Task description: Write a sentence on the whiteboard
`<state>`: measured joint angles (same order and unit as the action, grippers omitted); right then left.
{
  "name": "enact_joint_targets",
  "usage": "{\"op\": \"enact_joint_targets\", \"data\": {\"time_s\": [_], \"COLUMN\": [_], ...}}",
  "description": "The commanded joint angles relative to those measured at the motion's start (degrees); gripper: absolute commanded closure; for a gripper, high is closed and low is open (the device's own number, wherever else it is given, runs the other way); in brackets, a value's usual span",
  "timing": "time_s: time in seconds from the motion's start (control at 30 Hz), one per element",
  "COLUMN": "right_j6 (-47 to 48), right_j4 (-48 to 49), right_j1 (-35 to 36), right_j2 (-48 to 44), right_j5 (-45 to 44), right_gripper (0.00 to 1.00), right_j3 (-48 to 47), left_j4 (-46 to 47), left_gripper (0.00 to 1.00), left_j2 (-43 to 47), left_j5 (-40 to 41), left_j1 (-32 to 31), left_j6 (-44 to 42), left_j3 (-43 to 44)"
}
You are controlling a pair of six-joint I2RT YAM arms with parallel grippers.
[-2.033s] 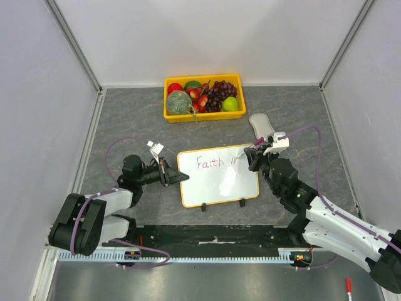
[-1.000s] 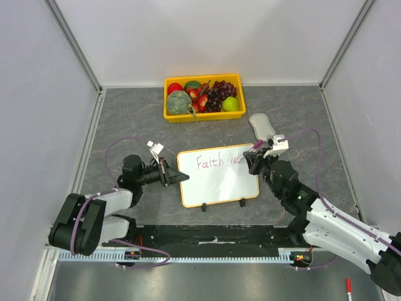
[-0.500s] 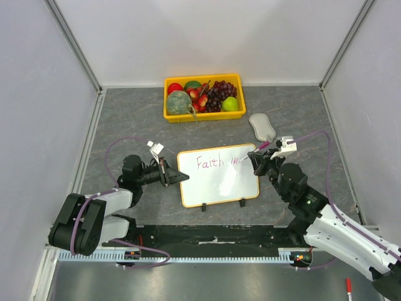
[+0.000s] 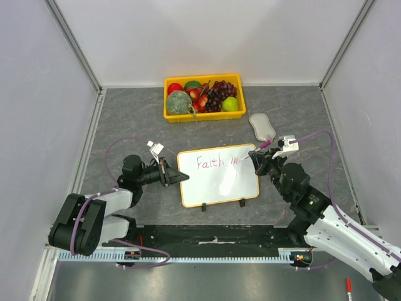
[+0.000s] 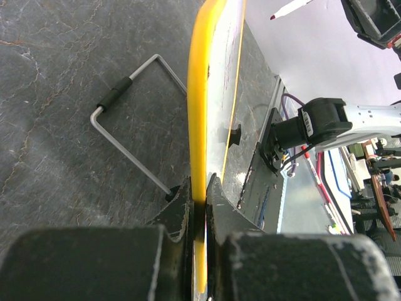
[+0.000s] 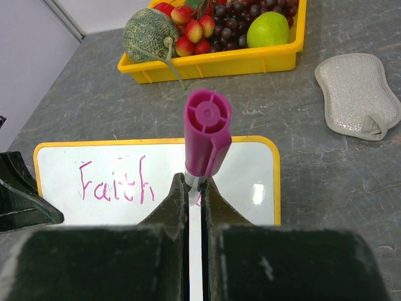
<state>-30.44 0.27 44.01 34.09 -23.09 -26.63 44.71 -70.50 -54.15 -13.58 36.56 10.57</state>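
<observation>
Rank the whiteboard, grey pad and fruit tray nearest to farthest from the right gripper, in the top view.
From the right gripper:
1. whiteboard: right beside it, to its left.
2. grey pad: just beyond it, toward the back.
3. fruit tray: at the back, off to the left.

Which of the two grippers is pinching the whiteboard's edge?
The left gripper, shut on the whiteboard's yellow rim; the right gripper grips a magenta marker instead.
</observation>
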Motion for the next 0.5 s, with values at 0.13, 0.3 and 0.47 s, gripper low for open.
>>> {"op": "enact_joint_targets", "data": {"time_s": [0.13,0.3,0.47], "right_j6": [0.9,1.0,1.4], "right_j4": [0.3,0.6,0.7], "right_j1": [-0.3,-0.2,-0.2], "right_j2": [0.5,1.0,1.2], "right_j5": [0.5,1.2,1.4], "right_gripper": [1.00,1.00,1.00], "right_j3": [-1.5,-1.6,-1.7], "left_j4": [-0.6,-0.7,-0.7], "left_gripper": [0.98,0.98,0.98], "left_j2": [0.0,-0.3,0.0], "left_j5": [4.5,4.6,4.8], "left_j1": [0.1,0.1,0.0], "left_j6": [-5.0,-4.9,-5.0], "left_j3": [0.2,0.3,0.2]}}
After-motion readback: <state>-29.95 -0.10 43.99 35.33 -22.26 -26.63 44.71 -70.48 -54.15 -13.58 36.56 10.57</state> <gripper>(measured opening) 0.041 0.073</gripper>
